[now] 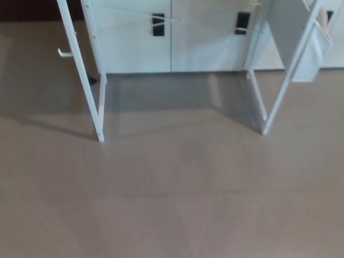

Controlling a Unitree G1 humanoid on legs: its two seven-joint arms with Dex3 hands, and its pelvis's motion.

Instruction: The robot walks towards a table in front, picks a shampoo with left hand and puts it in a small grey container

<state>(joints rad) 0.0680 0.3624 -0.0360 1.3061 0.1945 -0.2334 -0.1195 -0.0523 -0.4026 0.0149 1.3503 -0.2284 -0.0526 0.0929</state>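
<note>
Neither the shampoo nor the small grey container shows in the head view. No part of my arms or hands is in the picture. Ahead stand the white legs of a frame, a left leg (80, 70) and a right leg (293, 75), slanting down to the beige floor (172, 199). Whatever sits on top of the frame is cut off by the picture's upper edge.
White cabinet fronts (172, 37) with black handles (158, 24) line the back behind the frame. A pale panel (314, 51) hangs at the upper right. The frame's feet rest at about mid-picture, with floor between them and me.
</note>
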